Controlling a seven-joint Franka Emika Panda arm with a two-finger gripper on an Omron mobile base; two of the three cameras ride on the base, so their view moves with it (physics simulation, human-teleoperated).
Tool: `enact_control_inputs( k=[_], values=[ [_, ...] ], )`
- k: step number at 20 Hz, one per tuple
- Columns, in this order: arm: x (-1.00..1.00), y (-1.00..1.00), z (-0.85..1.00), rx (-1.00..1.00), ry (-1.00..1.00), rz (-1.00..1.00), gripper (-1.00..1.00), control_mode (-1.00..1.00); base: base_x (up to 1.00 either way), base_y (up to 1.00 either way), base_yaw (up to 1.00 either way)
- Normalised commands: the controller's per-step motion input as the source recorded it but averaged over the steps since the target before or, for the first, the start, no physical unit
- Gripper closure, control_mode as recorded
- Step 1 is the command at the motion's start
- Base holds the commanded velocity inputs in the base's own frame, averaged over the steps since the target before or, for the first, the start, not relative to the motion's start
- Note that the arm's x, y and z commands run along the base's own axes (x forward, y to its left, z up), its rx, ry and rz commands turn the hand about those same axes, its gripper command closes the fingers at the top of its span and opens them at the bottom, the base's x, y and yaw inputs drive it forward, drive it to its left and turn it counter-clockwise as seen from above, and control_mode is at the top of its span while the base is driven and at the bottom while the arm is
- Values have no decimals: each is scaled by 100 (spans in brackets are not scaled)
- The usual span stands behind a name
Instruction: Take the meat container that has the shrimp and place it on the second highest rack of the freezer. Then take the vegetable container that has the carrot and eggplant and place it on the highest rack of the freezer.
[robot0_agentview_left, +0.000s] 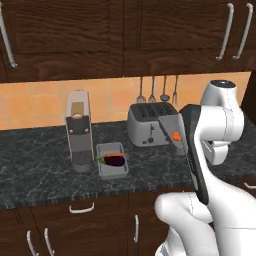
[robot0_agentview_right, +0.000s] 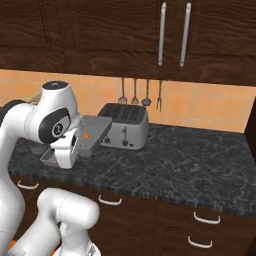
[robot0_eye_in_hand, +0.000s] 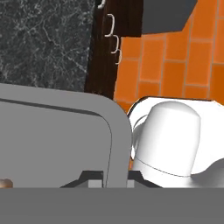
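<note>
The meat container (robot0_agentview_left: 170, 127) is a grey tray held tilted in the air in front of the toaster, with the small orange shrimp (robot0_agentview_left: 176, 135) in it. The right base view shows the same tray (robot0_agentview_right: 96, 131) and shrimp (robot0_agentview_right: 87, 134) beside my white wrist. In the hand view my gripper (robot0_eye_in_hand: 114, 178) is shut on the tray's rim (robot0_eye_in_hand: 118, 131). The vegetable container (robot0_agentview_left: 112, 167) lies on the counter, holding the dark purple eggplant (robot0_agentview_left: 115, 160) and the thin carrot (robot0_agentview_left: 113, 155). The freezer is out of view.
A silver toaster (robot0_agentview_left: 145, 125) stands at the back of the dark stone counter (robot0_agentview_left: 40, 160), with a coffee machine (robot0_agentview_left: 79, 132) to the left of the vegetable tray. Utensils (robot0_agentview_left: 157, 90) hang on the tiled wall. Wooden cabinets are above and drawers (robot0_agentview_right: 205, 217) below.
</note>
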Motion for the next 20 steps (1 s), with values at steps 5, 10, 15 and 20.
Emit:
enact_control_inputs(
  k=[5,10,15,20],
  values=[
    [0,0,0,0,0,0,100,100,-76,7,66],
    [0,0,0,0,0,0,100,100,-20,7,100],
    [0,0,0,0,0,0,100,100,-11,0,100],
    [0,0,0,0,0,0,100,100,-9,0,100]
  ],
)
